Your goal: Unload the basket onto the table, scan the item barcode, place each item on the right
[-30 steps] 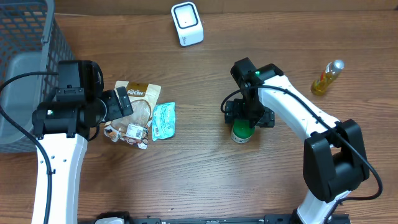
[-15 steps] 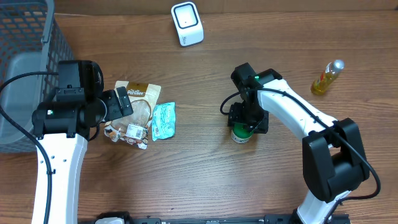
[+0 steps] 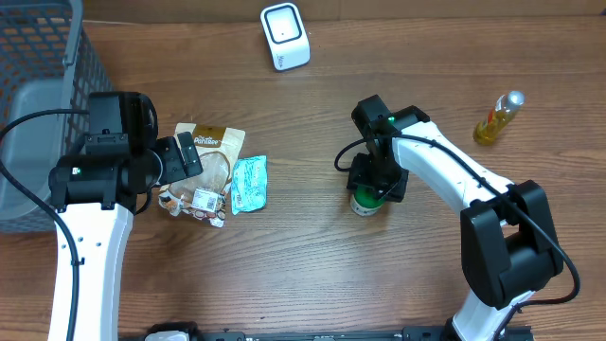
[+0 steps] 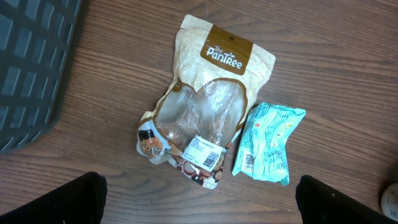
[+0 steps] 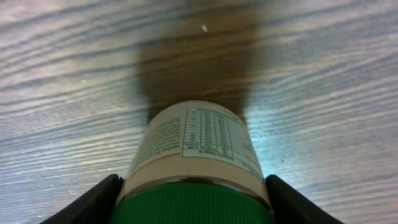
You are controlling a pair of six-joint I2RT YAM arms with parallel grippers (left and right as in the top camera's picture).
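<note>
A jar with a green lid and a white nutrition label point(image 3: 366, 202) stands upright on the wooden table right of centre. My right gripper point(image 3: 377, 180) reaches down over it. In the right wrist view both black fingers point(image 5: 102, 200) press against the sides of the jar point(image 5: 196, 149) just below its lid, so the right gripper point(image 5: 194, 190) is shut on it. The white barcode scanner point(image 3: 285, 36) stands at the far edge of the table. My left gripper point(image 3: 178, 159) hovers open over the table at the left, its fingers point(image 4: 78, 199) wide apart with nothing between them.
A tan snack pouch point(image 3: 210, 156) and a teal packet point(image 3: 249, 183) lie flat beside my left gripper, also seen as the pouch point(image 4: 214, 87) and packet point(image 4: 267, 143) in the left wrist view. A grey basket point(image 3: 38, 95) fills the far left. A yellow bottle point(image 3: 498, 118) stands at the right.
My right gripper's fingers have closed in from wide open onto the jar's sides. The left arm and the packets have not moved.
</note>
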